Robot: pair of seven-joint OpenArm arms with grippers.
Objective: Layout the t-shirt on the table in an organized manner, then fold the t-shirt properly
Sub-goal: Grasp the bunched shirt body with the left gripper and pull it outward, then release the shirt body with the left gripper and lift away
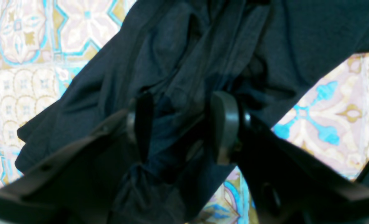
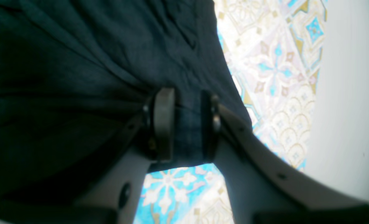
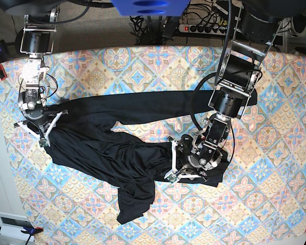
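Observation:
The black t-shirt (image 3: 107,153) lies crumpled across the middle of the patterned table (image 3: 143,66). One long sleeve stretches along the back and another hangs toward the front. My left gripper (image 3: 174,162) is at the shirt's right end. In the left wrist view it (image 1: 184,124) is part open over a bunched fold of the t-shirt (image 1: 184,46) above the table (image 1: 327,124). My right gripper (image 3: 45,137) is at the shirt's left end. In the right wrist view it (image 2: 186,124) is part open above an edge of the t-shirt (image 2: 78,77) over the table (image 2: 274,68).
The table's left edge is close to my right gripper, with pale floor (image 2: 349,93) beyond it. Cables and a power strip (image 3: 199,26) lie behind the table's back edge. The left arm's body (image 3: 234,87) stands over the long sleeve.

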